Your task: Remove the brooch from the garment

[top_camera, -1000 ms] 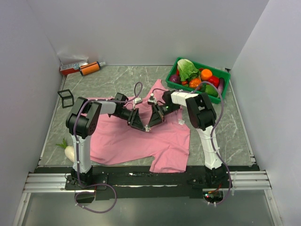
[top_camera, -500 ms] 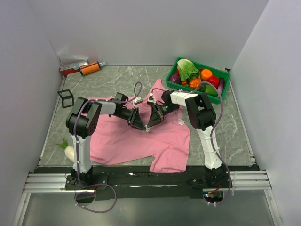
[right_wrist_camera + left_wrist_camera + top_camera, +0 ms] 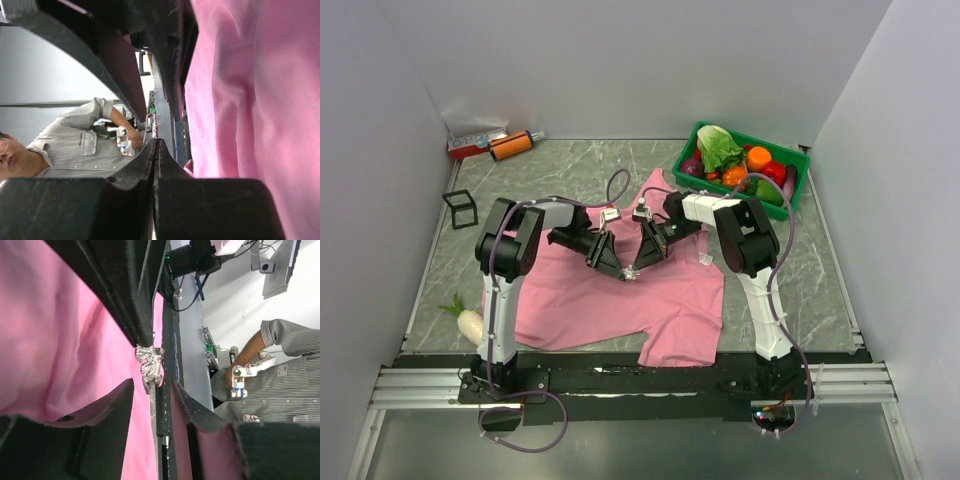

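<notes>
Left pincer (image 3: 152, 387): jaws apart, framing the brooch (image 3: 150, 362), ready for me to pinch it.
Right pincer (image 3: 155, 141): closed tight on the brooch, I judge to steady it.
Brooch: above the garment's (image 3: 670, 300) middle, already off.

Robotics lab: white-walled test cell (image 3: 620, 60), teleoperating operator (image 3: 280, 370).
</notes>
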`<move>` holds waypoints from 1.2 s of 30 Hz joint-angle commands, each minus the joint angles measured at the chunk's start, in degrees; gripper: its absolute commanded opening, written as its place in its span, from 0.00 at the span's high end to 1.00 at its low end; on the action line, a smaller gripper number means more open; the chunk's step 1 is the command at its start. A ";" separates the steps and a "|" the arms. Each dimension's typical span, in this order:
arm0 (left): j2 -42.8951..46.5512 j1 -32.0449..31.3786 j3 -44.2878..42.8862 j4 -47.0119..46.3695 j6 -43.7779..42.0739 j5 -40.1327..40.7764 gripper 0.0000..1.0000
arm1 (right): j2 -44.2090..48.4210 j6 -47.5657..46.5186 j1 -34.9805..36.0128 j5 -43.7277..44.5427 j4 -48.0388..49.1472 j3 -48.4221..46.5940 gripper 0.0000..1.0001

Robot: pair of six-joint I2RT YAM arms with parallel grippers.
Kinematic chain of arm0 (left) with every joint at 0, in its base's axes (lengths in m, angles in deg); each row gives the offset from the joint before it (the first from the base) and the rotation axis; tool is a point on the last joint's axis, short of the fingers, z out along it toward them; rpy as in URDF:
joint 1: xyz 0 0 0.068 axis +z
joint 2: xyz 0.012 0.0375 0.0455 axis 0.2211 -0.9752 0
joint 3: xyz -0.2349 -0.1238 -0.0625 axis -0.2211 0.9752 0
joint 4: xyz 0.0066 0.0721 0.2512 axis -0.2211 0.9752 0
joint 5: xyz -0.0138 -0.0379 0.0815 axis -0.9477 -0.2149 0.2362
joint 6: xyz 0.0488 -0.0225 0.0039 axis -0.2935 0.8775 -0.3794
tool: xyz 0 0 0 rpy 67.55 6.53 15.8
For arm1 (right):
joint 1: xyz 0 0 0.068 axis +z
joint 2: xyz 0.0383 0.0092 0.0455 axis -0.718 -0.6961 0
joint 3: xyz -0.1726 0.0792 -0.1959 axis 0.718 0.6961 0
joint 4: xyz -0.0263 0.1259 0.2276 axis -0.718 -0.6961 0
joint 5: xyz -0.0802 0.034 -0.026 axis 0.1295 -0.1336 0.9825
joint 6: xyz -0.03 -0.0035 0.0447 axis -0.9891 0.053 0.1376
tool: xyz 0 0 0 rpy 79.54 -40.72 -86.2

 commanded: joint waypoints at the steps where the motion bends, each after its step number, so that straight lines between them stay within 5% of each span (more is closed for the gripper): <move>1: 1.68 -0.99 -0.43 1.32 -2.84 -9.02 0.59 | 3.16 0.15 0.49 -5.53 0.91 -0.82 1.00; 12: 0.89 -1.08 -3.76 2.56 -2.76 -9.21 0.54 | 3.60 0.94 0.49 -4.39 1.61 -0.91 1.00; 16: 4.30 -1.43 -2.63 -6.49 11.35 -3.24 0.56 | 3.77 1.82 0.49 -4.57 2.57 -0.03 1.00; 17: 5.97 -1.69 -1.23 -11.46 17.84 2.87 0.57 | 3.86 1.91 0.49 -4.57 2.75 0.06 1.00; 18: 8.60 -1.70 1.74 -30.92 27.82 8.50 0.57 | 3.95 2.17 0.58 -4.65 2.93 0.06 1.00; 19: 17.85 -1.44 12.73 -47.12 53.33 14.21 0.56 | 4.04 2.34 0.49 -4.66 3.02 -0.12 1.00; 21: 25.99 -0.03 20.99 -66.18 65.75 22.22 0.49 | 4.65 2.70 0.49 -4.57 3.02 -0.56 1.00; 23: 27.78 -0.03 18.31 -59.37 64.15 21.84 0.46 | 5.44 2.70 0.49 -3.95 2.75 -1.26 1.00; 28: 30.96 2.08 20.23 -63.44 64.82 12.98 0.34 | 9.13 7.26 0.49 -2.90 6.88 -1.17 1.00; 36: 27.43 1.99 17.24 -58.89 57.81 9.70 0.34 | 8.78 -2.39 0.49 0.18 -2.51 -6.80 1.00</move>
